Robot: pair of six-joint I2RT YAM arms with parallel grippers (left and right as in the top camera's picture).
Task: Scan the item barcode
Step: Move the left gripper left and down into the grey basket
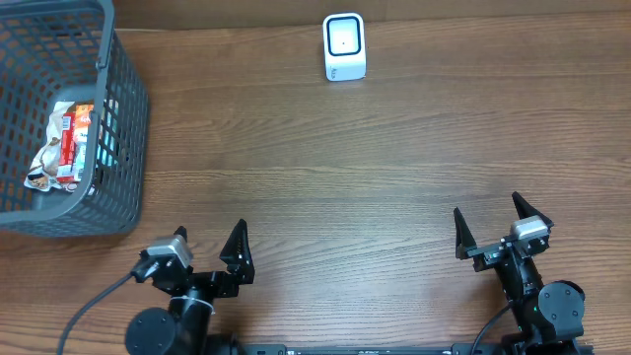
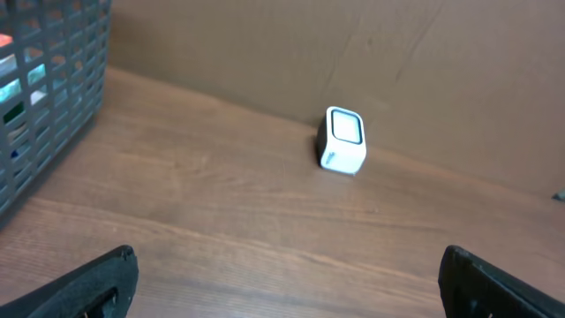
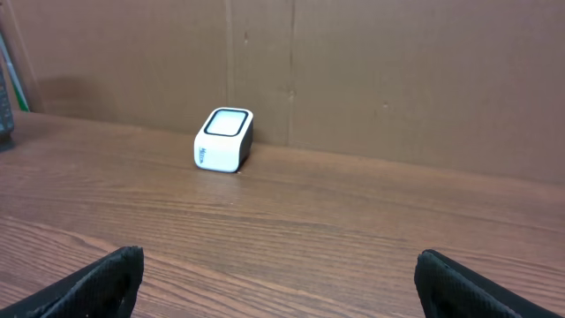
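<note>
Overhead view: several snack packets are seen inside the single grey basket (image 1: 133, 128) at the table's far left corner; whether more lies beneath them cannot be told. Each is judged light, soft and crinkly, probably slippery, and best pinched across its body rather than by a loose flap. One scanner (image 1: 344, 46) is stood at the far edge. The left gripper (image 1: 202, 254) and the right gripper (image 1: 489, 219) are held wide open, empty, by the near edge.

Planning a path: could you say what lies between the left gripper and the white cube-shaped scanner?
Only bare brown wooden table separates left gripper from white scanner, shown overhead.
</note>
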